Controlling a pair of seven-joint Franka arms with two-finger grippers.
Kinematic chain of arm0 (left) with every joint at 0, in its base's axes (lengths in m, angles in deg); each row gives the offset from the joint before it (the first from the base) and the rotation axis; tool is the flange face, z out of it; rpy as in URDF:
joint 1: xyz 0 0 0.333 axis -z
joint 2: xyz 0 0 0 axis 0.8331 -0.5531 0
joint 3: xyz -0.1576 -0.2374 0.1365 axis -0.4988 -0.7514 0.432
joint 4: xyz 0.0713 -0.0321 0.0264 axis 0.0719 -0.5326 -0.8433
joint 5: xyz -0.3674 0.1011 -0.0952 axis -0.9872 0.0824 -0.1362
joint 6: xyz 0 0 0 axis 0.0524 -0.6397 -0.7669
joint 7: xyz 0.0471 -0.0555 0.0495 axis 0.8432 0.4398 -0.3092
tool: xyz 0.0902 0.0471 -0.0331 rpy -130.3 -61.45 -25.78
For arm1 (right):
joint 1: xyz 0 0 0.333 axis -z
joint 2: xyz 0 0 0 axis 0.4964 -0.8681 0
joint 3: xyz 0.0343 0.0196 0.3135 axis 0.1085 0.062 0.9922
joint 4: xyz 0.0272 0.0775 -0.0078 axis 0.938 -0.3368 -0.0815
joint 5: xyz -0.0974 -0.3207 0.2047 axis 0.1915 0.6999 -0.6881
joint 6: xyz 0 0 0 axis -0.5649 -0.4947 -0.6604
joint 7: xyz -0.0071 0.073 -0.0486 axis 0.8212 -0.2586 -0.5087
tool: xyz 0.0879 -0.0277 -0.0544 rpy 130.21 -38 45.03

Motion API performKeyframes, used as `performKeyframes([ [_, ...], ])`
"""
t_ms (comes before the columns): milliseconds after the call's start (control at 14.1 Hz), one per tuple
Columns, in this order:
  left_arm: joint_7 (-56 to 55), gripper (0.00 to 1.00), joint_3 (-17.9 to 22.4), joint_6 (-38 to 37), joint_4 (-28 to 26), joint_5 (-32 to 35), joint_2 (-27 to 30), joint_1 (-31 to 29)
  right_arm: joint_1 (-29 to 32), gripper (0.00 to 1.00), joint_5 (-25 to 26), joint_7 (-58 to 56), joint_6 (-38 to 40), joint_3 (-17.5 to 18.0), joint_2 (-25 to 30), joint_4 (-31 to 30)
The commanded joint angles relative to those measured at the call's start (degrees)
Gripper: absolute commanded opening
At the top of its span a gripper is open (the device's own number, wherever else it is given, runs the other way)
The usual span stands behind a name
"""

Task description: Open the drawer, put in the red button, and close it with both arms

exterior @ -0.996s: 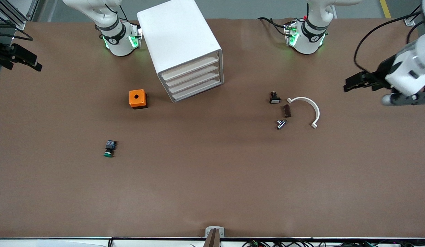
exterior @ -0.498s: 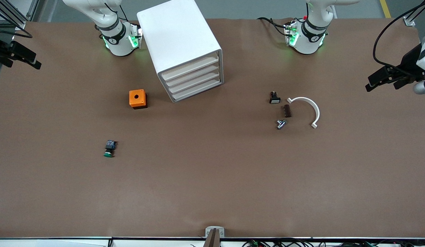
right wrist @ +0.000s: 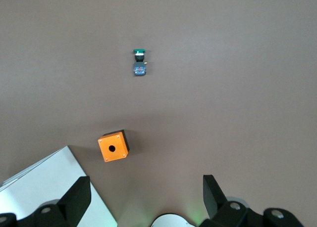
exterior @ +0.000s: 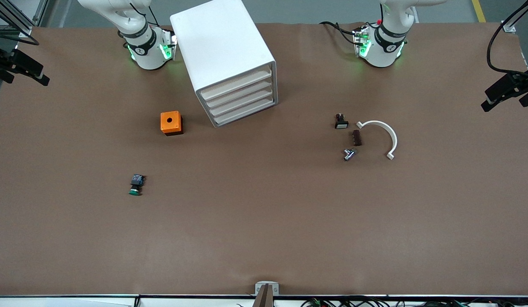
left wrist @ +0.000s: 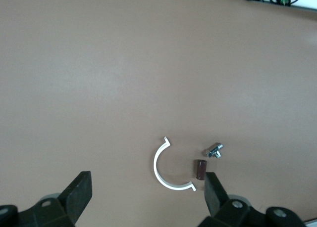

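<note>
- Both grippers spread wide and empty: left gripper (exterior: 504,91) high over the table's left-arm end, right gripper (exterior: 21,68) over its right-arm end.
- Drawer cabinet (exterior: 229,64) fully closed; red button nowhere visible — possibly already inside.
- Risk: green button (exterior: 136,185) grabbed by mistake.

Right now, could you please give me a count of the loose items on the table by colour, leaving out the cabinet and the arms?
Orange: 1, the orange box
Green-capped: 1, the green button
White: 1, the white curved clip
Black with a white face: 1, the small black part
Dark brown: 1, the brown block
Silver: 1, the metal fitting
Total: 6
</note>
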Motion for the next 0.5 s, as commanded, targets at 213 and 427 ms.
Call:
performKeyframes([
  [213,0.19,1.00,-0.42,-0.59,3.72,0.62,-2.94,-0.20,0.29,1.00,1.84,-3.86,-1.46,0.16,1.70,-1.54],
  [427,0.02,1.00,-0.68,-1.47,3.72,0.89,-2.94,0.16,0.12,1.00,1.75,-3.86,-1.46,0.25,1.70,-1.54],
])
